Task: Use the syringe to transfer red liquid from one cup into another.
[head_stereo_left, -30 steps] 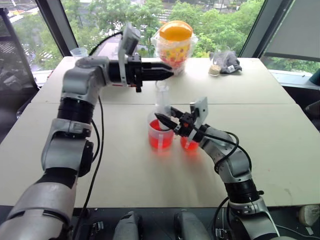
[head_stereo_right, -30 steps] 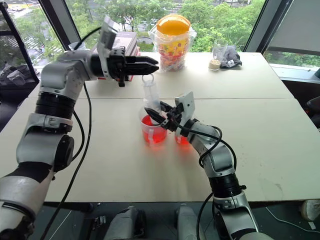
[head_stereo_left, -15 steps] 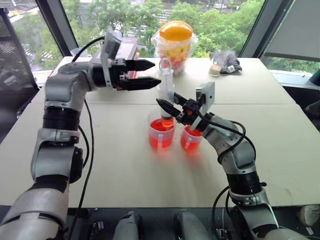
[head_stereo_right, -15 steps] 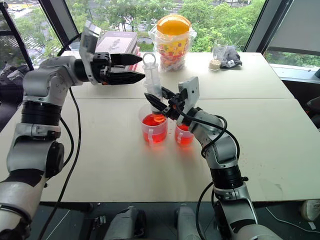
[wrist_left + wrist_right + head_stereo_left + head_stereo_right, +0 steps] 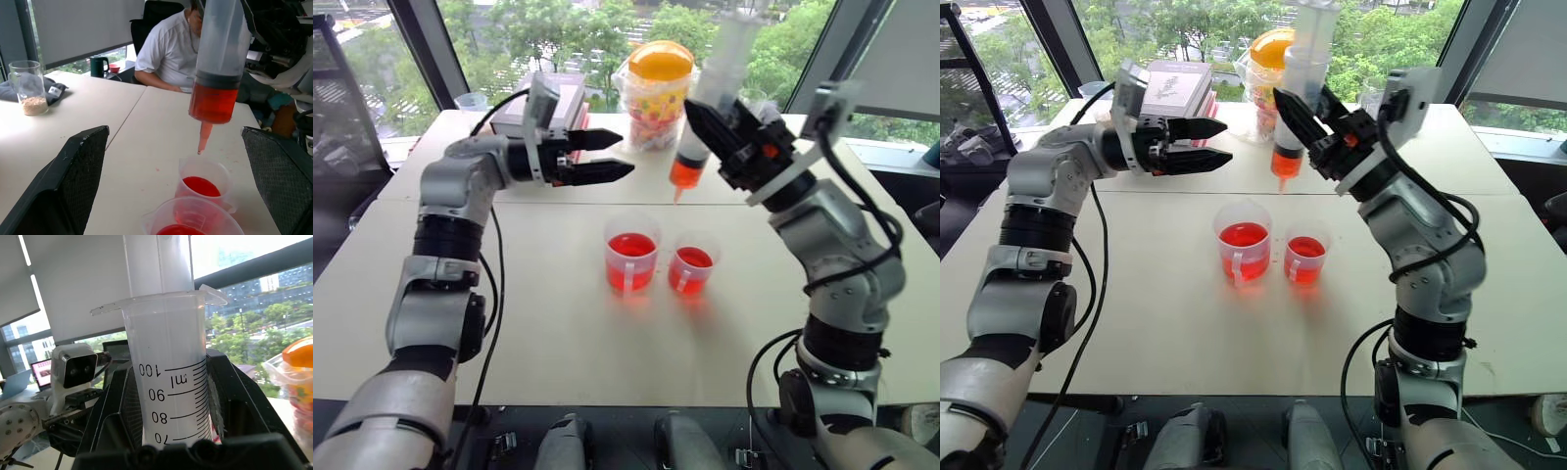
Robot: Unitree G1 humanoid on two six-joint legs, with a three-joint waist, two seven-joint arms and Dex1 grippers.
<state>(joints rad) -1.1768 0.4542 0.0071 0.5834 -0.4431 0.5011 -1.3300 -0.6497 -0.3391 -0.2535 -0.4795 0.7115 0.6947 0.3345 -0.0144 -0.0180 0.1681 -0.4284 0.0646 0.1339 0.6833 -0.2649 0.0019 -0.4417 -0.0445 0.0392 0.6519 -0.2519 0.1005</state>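
Note:
My right gripper (image 5: 709,123) is shut on the barrel of the syringe (image 5: 725,54) and holds it high over the table, tip down and tilted. Red liquid (image 5: 685,174) fills the barrel's lower end. Its tip hangs above and behind the two cups. The taller cup (image 5: 631,253) and the shorter cup (image 5: 692,269) stand side by side, each holding red liquid. My left gripper (image 5: 605,157) is open and level to the left of the syringe, pointing at it without touching. In the left wrist view the syringe (image 5: 218,54) hangs between the open fingers (image 5: 80,181), over the shorter cup (image 5: 203,182).
At the table's far edge stand a bag of sweets with an orange lid (image 5: 656,83), a box (image 5: 558,96), a small clear cup (image 5: 468,101), a glass jar of grain (image 5: 734,132) and a dark cloth (image 5: 768,123). A person in a white shirt (image 5: 168,49) sits beyond the table.
My left gripper has let go of the plunger top and opened wide. My right gripper has lifted the syringe out of the taller cup, up and to the right.

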